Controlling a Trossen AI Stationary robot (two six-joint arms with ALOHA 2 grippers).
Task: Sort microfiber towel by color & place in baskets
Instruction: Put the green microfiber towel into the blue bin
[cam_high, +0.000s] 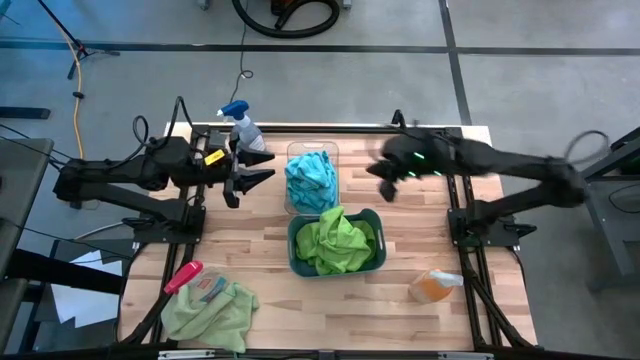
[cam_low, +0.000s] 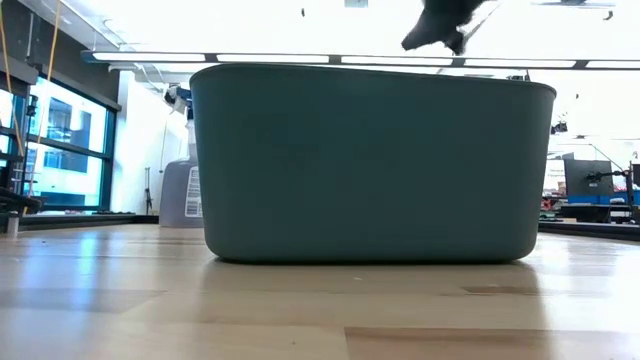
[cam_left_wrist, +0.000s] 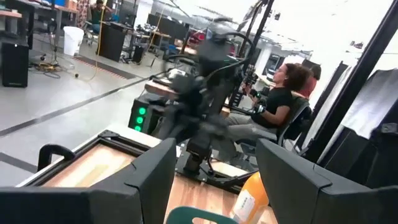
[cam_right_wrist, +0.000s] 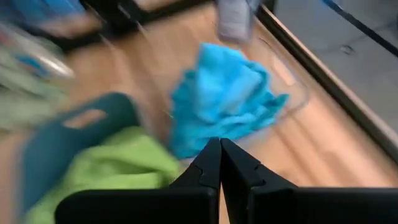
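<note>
Turquoise towels are heaped in the clear narrow bin. Lime green towels fill the dark teal bin just in front of it. One more green towel lies on the table's near left corner. My left gripper hovers open, left of the clear bin, holding nothing. My right gripper is shut and empty, blurred, in the air right of the clear bin; it also shows high in the low view.
A spray bottle with a blue trigger stands at the far edge, near my left gripper. A clear bottle with a pink-red top lies on the loose green towel. An orange object lies at the near right. A seated person is beyond the table.
</note>
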